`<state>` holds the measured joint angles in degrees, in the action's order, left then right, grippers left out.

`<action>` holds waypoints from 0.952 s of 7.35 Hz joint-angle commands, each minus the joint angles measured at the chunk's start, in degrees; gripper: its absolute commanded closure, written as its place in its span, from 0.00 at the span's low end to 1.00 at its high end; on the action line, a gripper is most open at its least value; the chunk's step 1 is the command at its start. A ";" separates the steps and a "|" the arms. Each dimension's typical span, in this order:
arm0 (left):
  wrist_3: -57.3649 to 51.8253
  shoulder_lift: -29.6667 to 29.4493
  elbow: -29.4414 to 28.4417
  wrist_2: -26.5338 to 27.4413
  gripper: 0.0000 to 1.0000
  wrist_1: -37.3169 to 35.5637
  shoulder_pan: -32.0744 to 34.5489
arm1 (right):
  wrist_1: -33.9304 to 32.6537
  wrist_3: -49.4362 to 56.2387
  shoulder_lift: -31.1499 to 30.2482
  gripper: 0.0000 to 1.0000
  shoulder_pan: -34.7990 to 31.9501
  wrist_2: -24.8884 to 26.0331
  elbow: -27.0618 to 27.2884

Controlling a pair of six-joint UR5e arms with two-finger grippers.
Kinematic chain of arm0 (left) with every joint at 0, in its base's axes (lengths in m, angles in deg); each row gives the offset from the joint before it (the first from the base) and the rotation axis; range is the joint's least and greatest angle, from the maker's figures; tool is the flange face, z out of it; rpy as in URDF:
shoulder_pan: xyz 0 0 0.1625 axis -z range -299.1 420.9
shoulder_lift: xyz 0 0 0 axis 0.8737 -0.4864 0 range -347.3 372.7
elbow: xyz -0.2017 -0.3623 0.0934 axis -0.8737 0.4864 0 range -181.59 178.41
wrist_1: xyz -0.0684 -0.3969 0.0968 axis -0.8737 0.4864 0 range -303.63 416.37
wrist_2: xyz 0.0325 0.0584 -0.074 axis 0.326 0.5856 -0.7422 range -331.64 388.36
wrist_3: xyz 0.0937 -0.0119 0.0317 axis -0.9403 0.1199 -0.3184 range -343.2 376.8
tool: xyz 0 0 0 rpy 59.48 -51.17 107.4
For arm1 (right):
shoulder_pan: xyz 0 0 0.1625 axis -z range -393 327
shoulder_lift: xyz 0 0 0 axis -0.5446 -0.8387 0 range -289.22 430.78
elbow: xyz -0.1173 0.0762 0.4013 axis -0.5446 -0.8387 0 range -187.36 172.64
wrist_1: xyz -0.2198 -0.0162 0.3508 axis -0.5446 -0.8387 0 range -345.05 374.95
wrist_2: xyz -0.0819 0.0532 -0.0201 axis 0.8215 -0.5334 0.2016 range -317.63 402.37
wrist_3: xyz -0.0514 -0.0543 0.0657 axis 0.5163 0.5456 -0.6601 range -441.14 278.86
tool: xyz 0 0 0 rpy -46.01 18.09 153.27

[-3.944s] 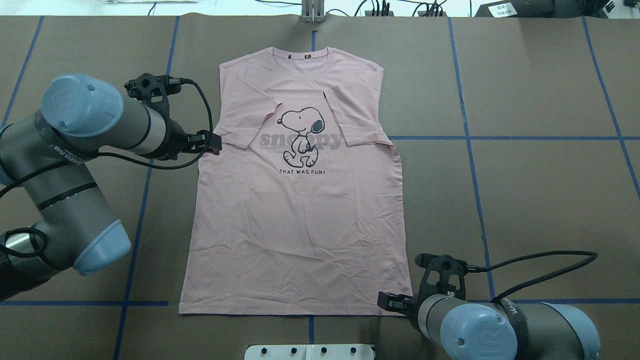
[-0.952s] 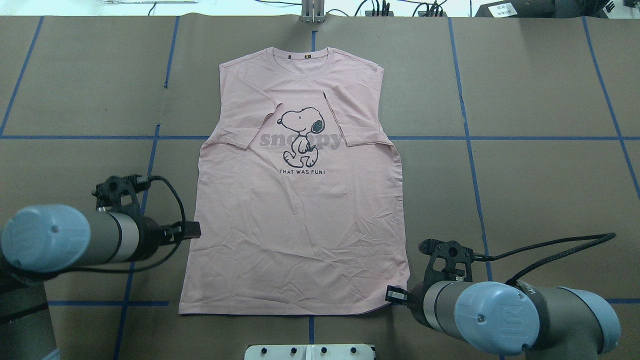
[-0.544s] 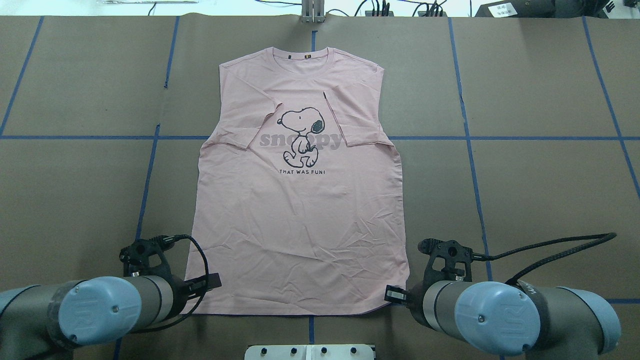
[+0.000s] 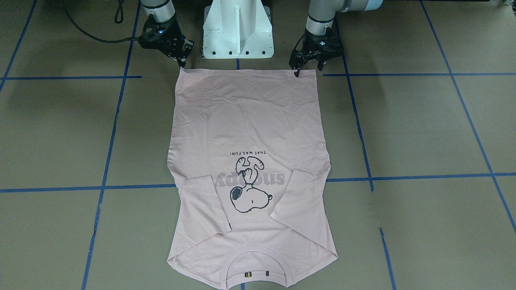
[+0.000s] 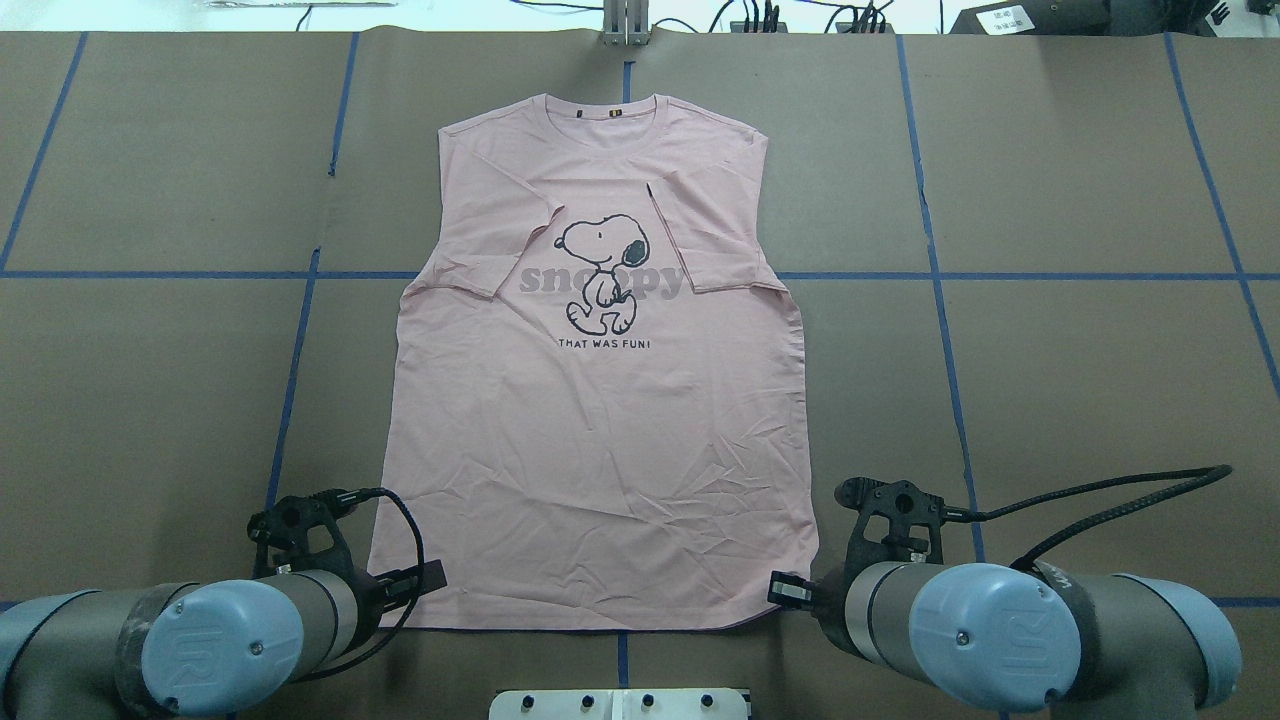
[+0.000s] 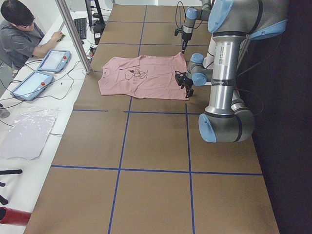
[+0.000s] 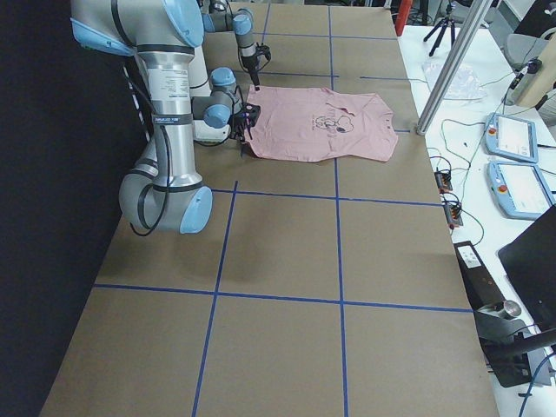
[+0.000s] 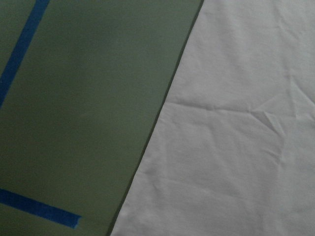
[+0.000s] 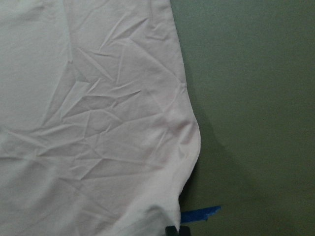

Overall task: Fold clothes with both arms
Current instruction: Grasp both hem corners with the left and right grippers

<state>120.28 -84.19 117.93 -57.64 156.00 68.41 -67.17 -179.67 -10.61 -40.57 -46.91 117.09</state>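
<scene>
The pale pink Snoopy T-shirt (image 5: 600, 420) lies flat on the table with the print up, the collar far from me and both sleeves folded inward. It also shows in the front view (image 4: 250, 121). My left gripper (image 5: 428, 577) is at the hem's left corner, and in the front view (image 4: 308, 69) its fingers stand spread, open. My right gripper (image 5: 788, 592) is at the hem's right corner, also seen in the front view (image 4: 182, 60). It looks shut on that corner, where the cloth bulges and curls in the right wrist view (image 9: 187, 147).
The white pedestal base (image 4: 238, 28) stands just behind the hem, between both arms. Blue tape lines (image 5: 940, 275) cross the brown table cover. A metal post (image 5: 625, 25) stands at the far edge. An operator (image 6: 19, 34) with tablets sits beyond the far side.
My left arm has swept from the shirt's left sleeve down along its left side to the hem's left corner. My right gripper shifted slightly onto the right corner, which bunched, and has stayed still since.
</scene>
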 commanded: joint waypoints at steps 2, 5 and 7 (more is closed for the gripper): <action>-0.12 1.00 -0.51 0.04 0.00 0.22 -0.14 | 0.03 0.00 -0.08 1.00 0.01 -0.01 0.00; -0.21 1.09 -1.22 -0.13 0.00 0.39 -0.05 | 0.03 0.00 -0.09 1.00 -0.16 -0.10 0.00; -0.29 1.00 -1.75 -0.31 0.00 0.48 -0.14 | 0.03 0.00 -0.17 1.00 -0.16 -0.10 0.00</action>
<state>120.05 -83.17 116.38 -57.79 156.39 68.30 -67.14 -179.67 -10.72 -40.71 -47.00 117.09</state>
